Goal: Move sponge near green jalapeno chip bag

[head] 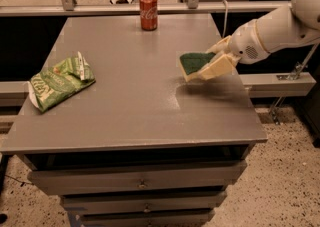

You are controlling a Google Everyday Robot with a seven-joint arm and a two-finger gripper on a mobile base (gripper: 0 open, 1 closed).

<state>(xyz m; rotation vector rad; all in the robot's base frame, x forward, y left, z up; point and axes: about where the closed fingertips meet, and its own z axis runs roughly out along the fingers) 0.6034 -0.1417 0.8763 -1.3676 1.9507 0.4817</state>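
Grey table (125,116) | claw (214,61) at right, grasping sponge (192,62) by its right end | green jalapeno chip bag (60,82) far left

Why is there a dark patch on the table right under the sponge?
Camera view: it is the shadow of the sponge and of the gripper clamped on it over the right side of the table, falling just beneath them, so the light comes from overhead. The camera view also shows a soft pale sheen on the table near the sponge.
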